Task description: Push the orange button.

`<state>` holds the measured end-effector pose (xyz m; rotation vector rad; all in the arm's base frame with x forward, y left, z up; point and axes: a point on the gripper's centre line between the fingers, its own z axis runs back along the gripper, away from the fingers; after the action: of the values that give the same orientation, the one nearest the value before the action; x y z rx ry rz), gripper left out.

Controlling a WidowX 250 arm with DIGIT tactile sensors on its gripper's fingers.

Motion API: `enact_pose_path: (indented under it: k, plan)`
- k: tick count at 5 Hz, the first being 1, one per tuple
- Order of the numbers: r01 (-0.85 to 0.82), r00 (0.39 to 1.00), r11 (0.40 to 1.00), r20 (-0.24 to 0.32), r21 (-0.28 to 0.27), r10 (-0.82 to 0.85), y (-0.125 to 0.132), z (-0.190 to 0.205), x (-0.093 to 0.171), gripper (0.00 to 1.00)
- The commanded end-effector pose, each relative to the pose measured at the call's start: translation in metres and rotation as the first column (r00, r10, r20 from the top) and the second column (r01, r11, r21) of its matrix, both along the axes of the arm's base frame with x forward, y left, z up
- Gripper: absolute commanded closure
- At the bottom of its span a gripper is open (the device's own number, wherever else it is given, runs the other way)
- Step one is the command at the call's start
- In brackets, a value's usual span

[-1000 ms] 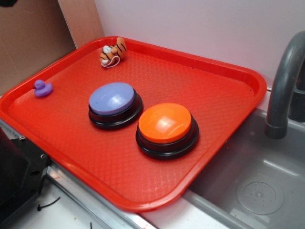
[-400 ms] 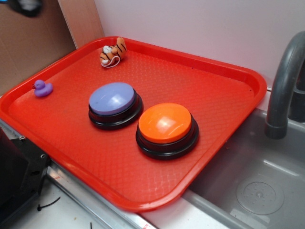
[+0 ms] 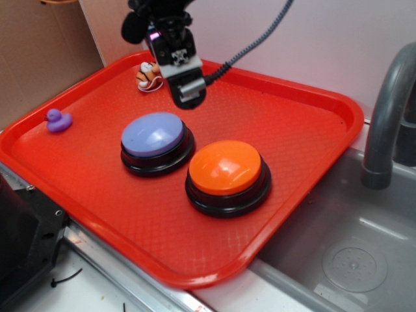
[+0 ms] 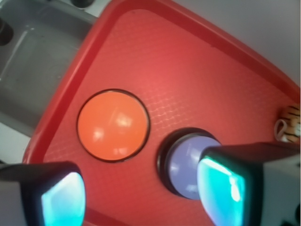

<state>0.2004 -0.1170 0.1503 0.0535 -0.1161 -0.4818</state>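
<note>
End effector (image 3: 186, 97) is hanging above the back half of the red tray (image 3: 305, 140), up in the air over the gap between the tiger toy (image 3: 151, 75) and the lavender-blue button (image 3: 155, 134). Not touching anything. In the wrist view its two fingers (image 4: 225, 186) are sitting spread wide apart at the bottom corners of the frame, nothing between them, so it's open and empty.

Orange button (image 3: 225, 169) is sitting flat on the tray, roughly centre, on the side nearer the sink (image 3: 364, 253). Dome is glossy, black base ring showing around it. Just beside it on the tray, almost touching at the bases, is the lavender-blue button. In the wrist view the orange button (image 4: 113, 125) is lying ahead of the open fingers, nearer the left one, with the lavender-blue button partly hidden behind the right finger.

Purple duck (image 3: 58, 121) is sitting near the tray's left edge, well apart from both buttons. Grey faucet (image 3: 390, 110) is standing at the right, beyond the tray.
</note>
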Motion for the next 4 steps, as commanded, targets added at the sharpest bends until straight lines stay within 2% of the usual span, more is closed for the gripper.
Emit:
enact_pose_path:
  k: [1, 2, 3, 4]
  plan:
    - [0.037, 0.999, 0.998, 0.033, -0.051, -0.035, -0.028, -0.021, 0.017, 0.00]
    - [0.104, 0.994, 0.994, 0.043, -0.038, -0.102, -0.054, -0.049, 0.025, 0.00]
    - [0.140, 0.990, 0.990, 0.039, -0.030, -0.139, -0.060, -0.062, 0.021, 0.00]
    - [0.143, 0.989, 0.989, 0.031, -0.028, -0.142, -0.054, -0.065, 0.017, 0.00]
